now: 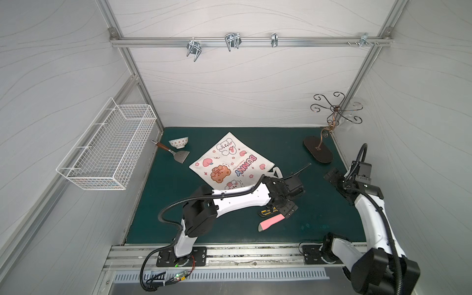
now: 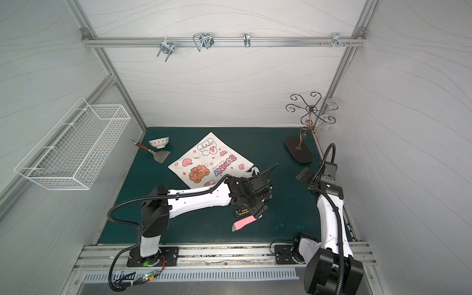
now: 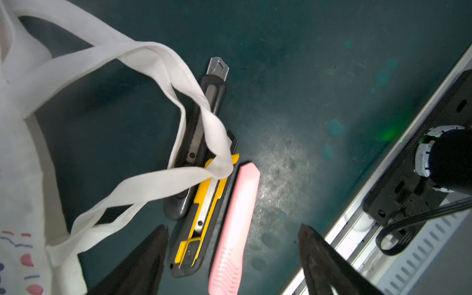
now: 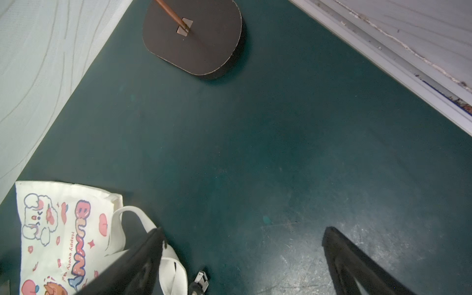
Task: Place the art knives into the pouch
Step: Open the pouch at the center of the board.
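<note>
Bench (image 1: pixel 319 209) green; on it, lower centre of frame in both top views, three cutters flat, side by side and nearly parallel: pink knife (image 3: pixel 236 219), yellow knife (image 3: pixel 201 217), grey knife (image 3: pixel 215 94). Art knife among the three: cannot tell.

Spread wide and pinching nothing, left claw (image 3: pixel 233 227) poised right over the cutters. From the left wrist: pink knife lengthwise in the gap between the two fingers, roughly midway. Yellow knife just beside it, also within the gap and close to one finger (image 3: pixel 143 260). Grey knife beside the yellow one, further out ahead of the fingertips. Contact between claw and pink knife: not clear. In a top view, claw tip overlapping the far end of the pink knife (image 1: pixel 272 221), with the yellow knife mostly hidden beneath.

Flat in the middle of the frame, print side up, pouch (image 1: pixel 229 163) near the cutters. One white strap (image 3: pixel 143 184) draped across the grey and yellow knives, ending just beside the pink one.

Fully spread and holding nothing, right claw (image 4: pixel 244 229) above bare bench at the right of the frame in the top views, in front of the metal stand's base, apart from the cutters.
</note>
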Robot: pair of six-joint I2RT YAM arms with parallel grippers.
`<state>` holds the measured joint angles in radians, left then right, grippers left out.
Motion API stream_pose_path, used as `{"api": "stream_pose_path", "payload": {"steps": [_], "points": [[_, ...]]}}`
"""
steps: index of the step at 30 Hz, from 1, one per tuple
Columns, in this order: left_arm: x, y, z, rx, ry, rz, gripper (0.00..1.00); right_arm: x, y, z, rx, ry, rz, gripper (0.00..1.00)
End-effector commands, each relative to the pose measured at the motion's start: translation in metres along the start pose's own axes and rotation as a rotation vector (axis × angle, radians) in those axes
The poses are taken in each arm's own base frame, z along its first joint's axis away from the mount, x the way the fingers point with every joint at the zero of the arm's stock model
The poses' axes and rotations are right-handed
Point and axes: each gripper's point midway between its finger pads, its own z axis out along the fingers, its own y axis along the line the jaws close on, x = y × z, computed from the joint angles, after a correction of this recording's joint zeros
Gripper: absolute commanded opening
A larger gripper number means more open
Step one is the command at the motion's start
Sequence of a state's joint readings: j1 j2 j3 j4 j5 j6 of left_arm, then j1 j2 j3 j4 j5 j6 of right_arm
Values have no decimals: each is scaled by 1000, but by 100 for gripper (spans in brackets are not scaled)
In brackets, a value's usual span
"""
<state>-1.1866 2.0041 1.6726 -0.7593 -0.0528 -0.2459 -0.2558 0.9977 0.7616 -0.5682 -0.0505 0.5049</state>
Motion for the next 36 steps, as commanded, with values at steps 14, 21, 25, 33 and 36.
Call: {"api": "stream_pose_path", "payload": {"steps": [14, 21, 25, 33, 36], "points": [[-21, 12, 45, -5, 27, -58, 67, 0, 13, -8, -75, -1, -14, 99], [-23, 9, 54, 7, 35, -55, 49, 1, 14, -8, -81, 0, -15, 99], [-24, 5, 57, 22, 53, -49, 40, 1, 15, -9, -85, 0, -17, 99], [-19, 9, 66, 3, 69, -52, 34, 1, 16, -10, -90, -1, -20, 99], [-19, 10, 65, 0, 74, -55, 24, 1, 16, -11, -94, -2, -22, 99]]}}
